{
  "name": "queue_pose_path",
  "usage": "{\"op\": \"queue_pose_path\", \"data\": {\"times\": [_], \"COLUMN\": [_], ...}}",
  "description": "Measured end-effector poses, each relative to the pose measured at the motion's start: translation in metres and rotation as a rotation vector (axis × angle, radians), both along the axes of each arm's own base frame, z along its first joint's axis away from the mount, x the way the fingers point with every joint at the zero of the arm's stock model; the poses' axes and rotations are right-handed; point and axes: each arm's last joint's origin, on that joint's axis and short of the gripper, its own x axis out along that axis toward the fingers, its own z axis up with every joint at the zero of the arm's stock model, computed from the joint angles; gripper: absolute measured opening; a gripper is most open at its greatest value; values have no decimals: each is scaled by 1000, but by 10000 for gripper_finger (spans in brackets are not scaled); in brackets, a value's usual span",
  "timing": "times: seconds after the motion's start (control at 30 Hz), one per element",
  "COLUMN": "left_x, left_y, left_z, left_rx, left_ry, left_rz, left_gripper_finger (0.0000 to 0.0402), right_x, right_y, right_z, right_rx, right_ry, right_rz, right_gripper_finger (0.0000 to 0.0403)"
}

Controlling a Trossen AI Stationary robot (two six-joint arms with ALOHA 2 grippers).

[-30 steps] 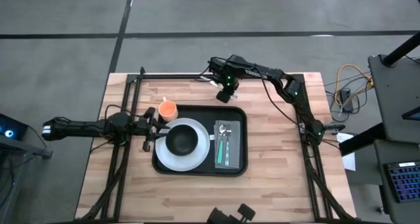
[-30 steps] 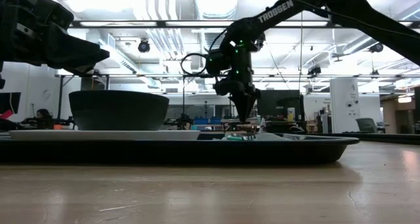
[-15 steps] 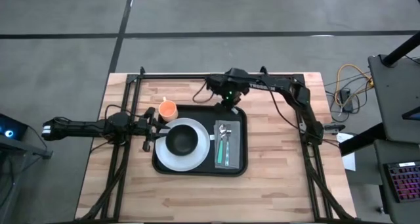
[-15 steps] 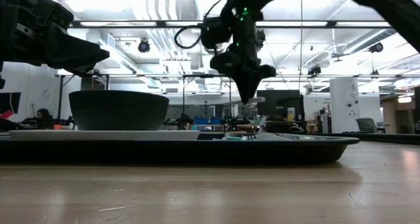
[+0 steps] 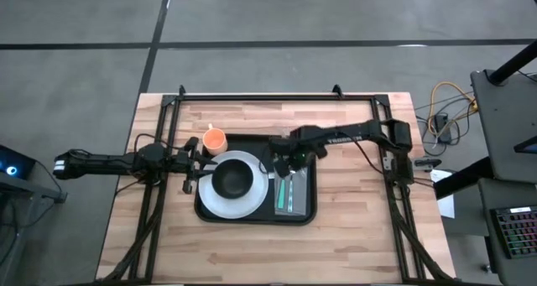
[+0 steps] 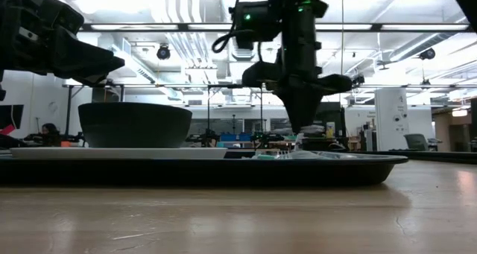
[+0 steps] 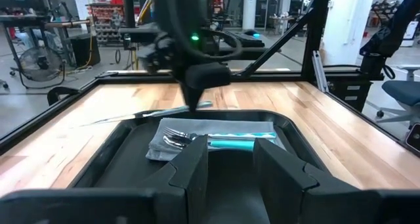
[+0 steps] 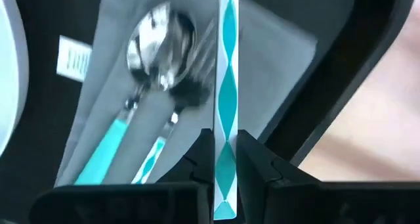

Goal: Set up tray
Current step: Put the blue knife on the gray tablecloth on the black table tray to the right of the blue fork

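The black tray (image 5: 252, 221) lies mid-table. On it are a white plate (image 5: 211, 204) with a dark bowl (image 5: 232, 179), and a grey napkin (image 5: 291, 198) bearing a teal-handled spoon and fork (image 8: 141, 86). An orange cup (image 5: 215, 139) stands in the tray's far left corner. My right gripper (image 5: 285, 162) hangs over the napkin's far end, shut on a knife (image 7: 151, 112) with a teal-and-white patterned handle. My left gripper (image 7: 230, 165) waits open at the tray's left edge. My right gripper pinches the knife's patterned handle (image 8: 225, 135) between its two fingers, one on each flat side. The fingers come from above, pointing down, and lie across the knife. The knife lies level, lifted clear above the napkin and tray.
Black frame rails (image 5: 252, 96) run along the table's far edge and down both sides. Bare wood shows to the right of the tray (image 5: 352, 202) and in front of it. The low view shows the bowl (image 6: 134, 125) standing tall at the tray's left.
My right gripper, staying shut on the knife, has travelled from the table beyond the tray's far edge toward the near edge, to a spot over the napkin. It has rolled about its downward-pointing axis on the way, turning the knife with it.
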Motion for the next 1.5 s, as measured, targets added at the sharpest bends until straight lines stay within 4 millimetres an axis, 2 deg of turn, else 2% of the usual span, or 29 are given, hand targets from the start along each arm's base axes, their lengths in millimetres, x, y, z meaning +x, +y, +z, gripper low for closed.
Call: {"op": "queue_pose_path", "data": {"times": [0.33,0.63,0.93,1.27,1.5], "left_x": [0,0,0,1,1], "left_y": [0,0,0,0,0], "left_z": [0,0,0,-2,-2], "left_rx": [0,0,0,-1,-1], "left_ry": [1,4,4,17,25], "left_rz": [0,0,0,0,0], "left_gripper_finger": [105,105,105,105,105], "right_x": [-4,-5,-9,-3,-4], "right_y": [57,94,108,117,117], "right_z": [-14,-14,-15,-42,-44], "right_rx": [14,-3,9,56,48], "right_ry": [-106,-140,-137,-56,-39], "right_rz": [-265,-443,-479,-483,-498], "right_gripper_finger": [24,24,24,24,24]}}
